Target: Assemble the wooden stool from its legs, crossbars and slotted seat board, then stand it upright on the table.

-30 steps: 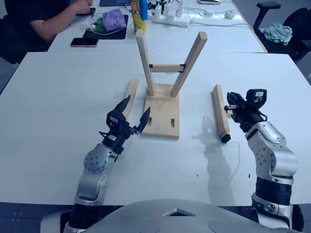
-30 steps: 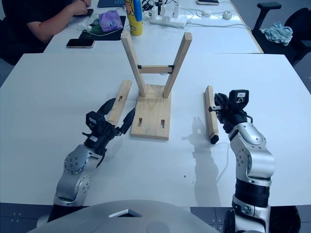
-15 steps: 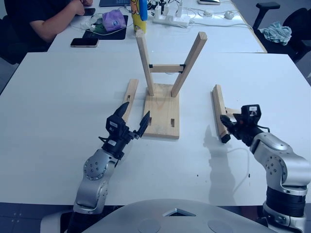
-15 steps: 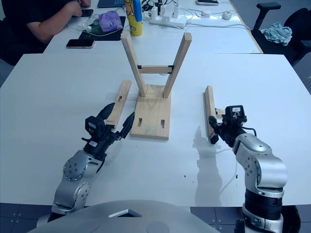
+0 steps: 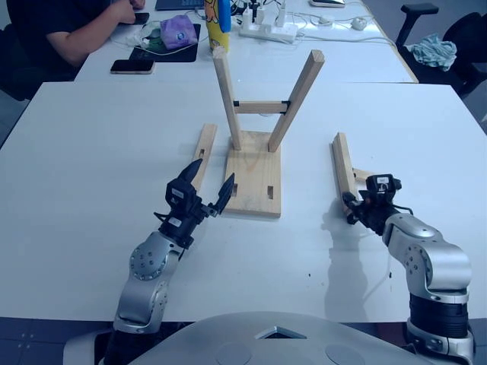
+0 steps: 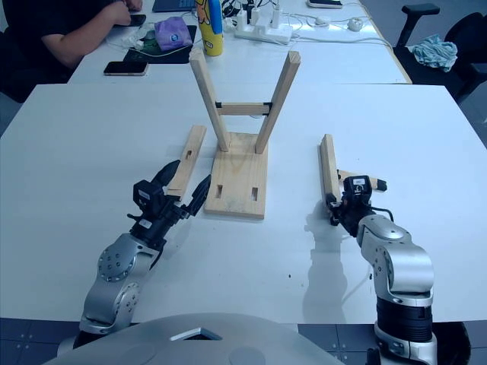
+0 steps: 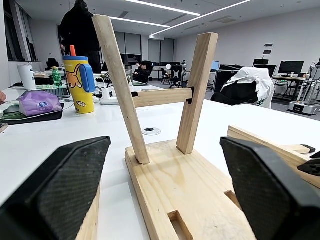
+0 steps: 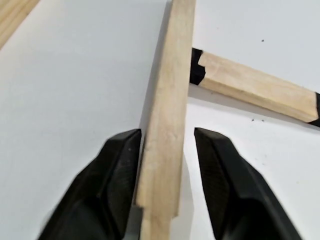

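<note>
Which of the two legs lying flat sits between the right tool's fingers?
The leg right of the seat board, with a crossbar joined to its side; the right tool straddles its near end. The other leg lies left of the board.

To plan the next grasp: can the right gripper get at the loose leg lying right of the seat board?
Probably yes. The right gripper is open, one finger on each side of the loose leg; its crossbar sits farther along, clear of the fingers.

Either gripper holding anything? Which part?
Nothing gripped. The right gripper is open, straddling the loose leg near its near end; the left gripper is open, empty.
</note>
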Controlling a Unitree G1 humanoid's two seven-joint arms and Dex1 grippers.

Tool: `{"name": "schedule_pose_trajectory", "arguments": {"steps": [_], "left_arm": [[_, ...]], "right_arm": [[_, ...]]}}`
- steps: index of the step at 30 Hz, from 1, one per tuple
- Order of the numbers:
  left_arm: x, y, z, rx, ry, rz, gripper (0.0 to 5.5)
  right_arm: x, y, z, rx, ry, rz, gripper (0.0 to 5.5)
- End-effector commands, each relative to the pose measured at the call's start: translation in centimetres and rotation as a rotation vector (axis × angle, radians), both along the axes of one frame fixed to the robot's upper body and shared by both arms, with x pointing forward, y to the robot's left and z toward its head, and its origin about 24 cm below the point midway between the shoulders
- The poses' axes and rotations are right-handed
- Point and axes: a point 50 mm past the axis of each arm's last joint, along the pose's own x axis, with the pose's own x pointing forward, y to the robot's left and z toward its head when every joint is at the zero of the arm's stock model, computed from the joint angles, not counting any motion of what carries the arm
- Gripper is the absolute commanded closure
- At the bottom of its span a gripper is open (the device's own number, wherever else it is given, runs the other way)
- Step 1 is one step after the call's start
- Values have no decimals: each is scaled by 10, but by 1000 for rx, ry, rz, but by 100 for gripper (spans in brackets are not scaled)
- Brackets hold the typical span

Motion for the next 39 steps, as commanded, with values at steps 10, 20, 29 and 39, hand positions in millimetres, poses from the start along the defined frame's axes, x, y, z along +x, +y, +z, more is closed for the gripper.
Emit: {"name": "schedule_pose_trajectory", "arguments": {"steps": [10, 20, 29, 39], "left_arm": [[7, 0, 1, 15, -12, -23, 143], [9, 2, 2, 28, -9, -34, 143], [9, 3, 1, 26, -10, -21, 143], [8, 4, 0, 15, -10, 4, 143]], "right_arm": [[6, 11, 2, -760, -179, 398, 443], [12, 3, -31, -1222, -238, 734, 443], [9, -3, -34, -1215, -258, 824, 318], [0, 4, -33, -1029, -329, 918, 176]]}}
